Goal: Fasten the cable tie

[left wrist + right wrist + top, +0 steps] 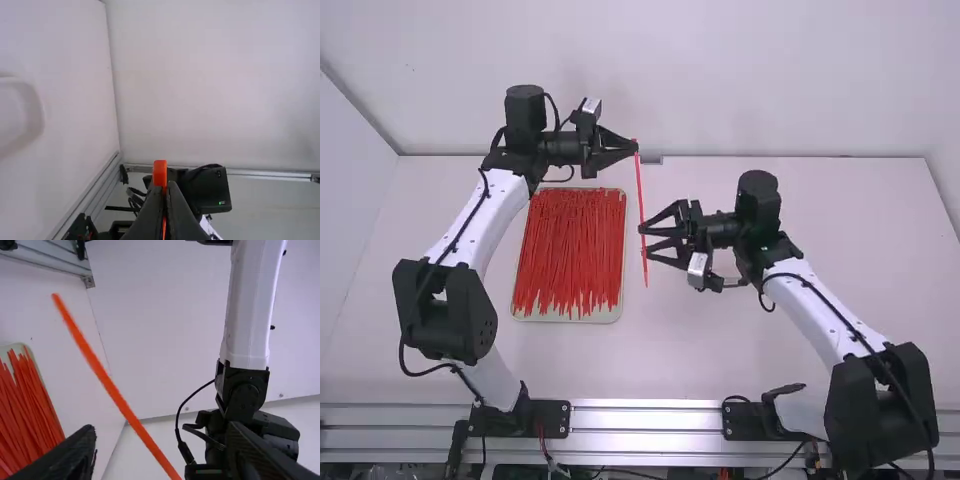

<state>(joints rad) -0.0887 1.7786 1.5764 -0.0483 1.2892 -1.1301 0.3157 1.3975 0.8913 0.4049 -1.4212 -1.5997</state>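
Pinching one end of a red cable tie (642, 215), the left gripper (628, 150) is held shut above the far side of the desk (820, 210). The tie is carried clear of the desk, slightly tilted, and runs on to the right gripper (644, 245). That gripper is spread wide with nothing gripped, and the strap passes between its fingers, clear of both in the right wrist view. Just beside the tie, a tray (570, 320) heaped with loose red ties (570, 250) is laid on the desk, close by the left arm (470, 225).

Left gripper (632, 150) closed tight, pointing right, right gripper (644, 246) spread wide, pointing left
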